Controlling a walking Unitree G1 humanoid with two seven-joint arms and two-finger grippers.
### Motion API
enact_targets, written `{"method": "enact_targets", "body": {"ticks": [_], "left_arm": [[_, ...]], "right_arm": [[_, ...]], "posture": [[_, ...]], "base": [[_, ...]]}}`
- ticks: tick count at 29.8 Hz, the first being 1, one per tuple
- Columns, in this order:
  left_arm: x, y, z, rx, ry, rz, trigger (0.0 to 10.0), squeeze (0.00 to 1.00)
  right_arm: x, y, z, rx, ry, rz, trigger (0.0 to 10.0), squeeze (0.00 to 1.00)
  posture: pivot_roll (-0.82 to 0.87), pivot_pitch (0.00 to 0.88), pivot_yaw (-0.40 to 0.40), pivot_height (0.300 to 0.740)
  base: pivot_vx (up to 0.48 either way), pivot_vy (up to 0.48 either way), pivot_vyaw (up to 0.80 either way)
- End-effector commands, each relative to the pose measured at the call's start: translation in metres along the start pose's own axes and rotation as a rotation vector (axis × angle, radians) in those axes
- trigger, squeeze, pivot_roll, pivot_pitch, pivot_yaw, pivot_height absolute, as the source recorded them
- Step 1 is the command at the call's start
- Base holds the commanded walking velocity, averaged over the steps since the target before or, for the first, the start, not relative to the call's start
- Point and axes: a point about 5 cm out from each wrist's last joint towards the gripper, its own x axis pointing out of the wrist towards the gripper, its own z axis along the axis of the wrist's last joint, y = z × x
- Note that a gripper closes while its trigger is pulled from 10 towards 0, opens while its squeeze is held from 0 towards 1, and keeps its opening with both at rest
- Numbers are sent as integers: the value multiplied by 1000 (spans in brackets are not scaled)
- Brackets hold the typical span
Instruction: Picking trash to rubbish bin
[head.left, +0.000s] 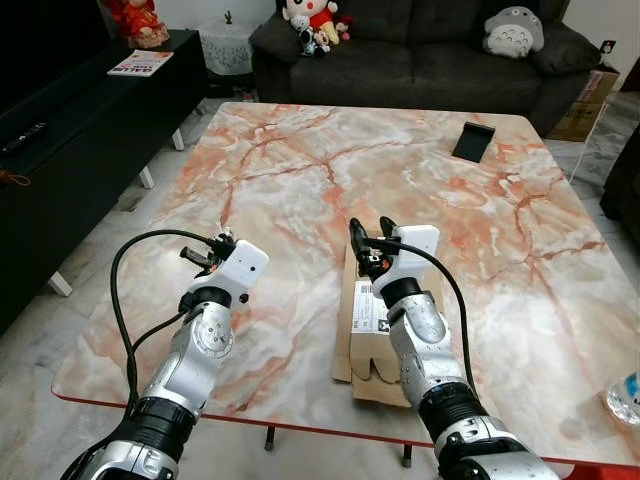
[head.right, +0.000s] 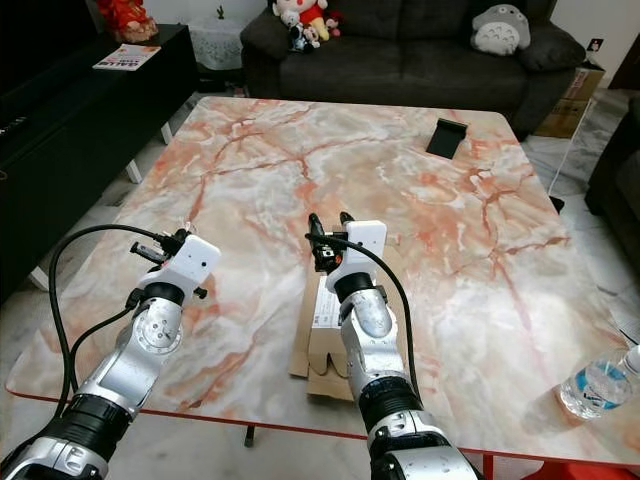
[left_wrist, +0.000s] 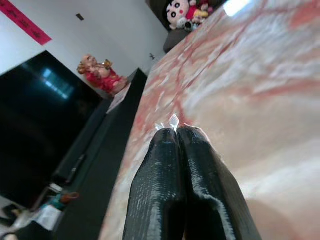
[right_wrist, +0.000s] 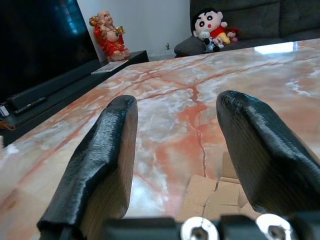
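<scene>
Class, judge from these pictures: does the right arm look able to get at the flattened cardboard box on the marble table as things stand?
Probably yes. The right gripper hangs open right above the far end of the flattened cardboard box, and nothing lies between them on the marble table.

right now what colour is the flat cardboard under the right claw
Plain brown, with a white printed label on it. The flattened cardboard shows best in the left eye view.

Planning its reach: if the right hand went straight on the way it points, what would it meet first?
Probably nothing soon: the open right hand points across bare table past the cardboard toward the sofa; depth unclear.
</scene>
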Motion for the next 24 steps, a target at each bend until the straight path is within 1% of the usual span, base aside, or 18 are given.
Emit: {"method": "enact_targets", "body": {"ticks": [1, 3, 4, 5, 6, 7, 8, 9, 12, 13, 17, 21, 23, 24], "left_arm": [[3, 3, 4, -41, -17, 31, 0, 0], [4, 4, 6, -126, -22, 54, 0, 0], [4, 4, 6, -126, -22, 54, 0, 0], [7, 5, 9, -211, -36, 61, 6431, 0], [8, 5, 12, -266, -47, 54, 10000, 0], [9, 4, 15, -326, -58, 48, 10000, 0], [10, 4, 18, -369, -68, 49, 10000, 0], [11, 3, 23, -441, -89, 51, 10000, 0], [14, 4, 28, -514, -103, 66, 10000, 0], [16, 6, 31, -544, -108, 77, 10000, 0], [22, 5, 32, -538, -111, 67, 10000, 0], [22, 4, 32, -527, -114, 57, 10000, 0], [20, 4, 21, -528, -87, 53, 10000, 0], [18, 4, 16, -513, -84, 52, 10000, 0]], "right_arm": [[2, 3, 2, -1, -6, 14, 10000, 0], [2, 3, 2, -1, -7, 13, 10000, 0], [2, 3, 2, -1, -7, 13, 10000, 0], [3, 2, 2, -2, -8, 10, 10000, 0], [3, 2, 3, -2, -10, 9, 10000, 0], [3, 1, 4, -3, -11, 7, 10000, 0], [3, 1, 4, -3, -13, 5, 10000, 0], [4, 0, 5, -3, -19, -2, 10000, 0], [5, -1, 8, -2, -33, -12, 10000, 0], [6, -1, 11, 2, -51, -22, 10000, 0], [7, -1, 14, 5, -67, -24, 10000, 0], [7, 0, 14, 7, -73, -26, 10000, 0], [6, 2, 14, 4, -79, -23, 10000, 0], [5, 3, 14, 0, -82, -22, 10000, 0]], "posture": [[-13, 0, -9, 740], [-13, 0, -9, 740], [-13, 0, -9, 740], [-10, 0, -16, 740], [-10, 0, -16, 740], [-10, 0, -16, 740], [-7, 0, -20, 740], [-7, 0, -20, 740], [-14, 0, -18, 740], [-16, 0, -16, 740], [-18, 0, -13, 740], [-18, 0, -11, 740], [-23, 0, -5, 740], [-23, 0, -5, 740]], "base": [[0, 0, 0], [0, 0, 0], [0, 0, 0], [0, 0, 0], [0, 0, 0], [0, 0, 0], [0, 0, 0], [0, 0, 0], [0, 0, 0], [0, 0, 0], [0, 0, 0], [0, 0, 0], [0, 0, 0], [0, 0, 0]]}}
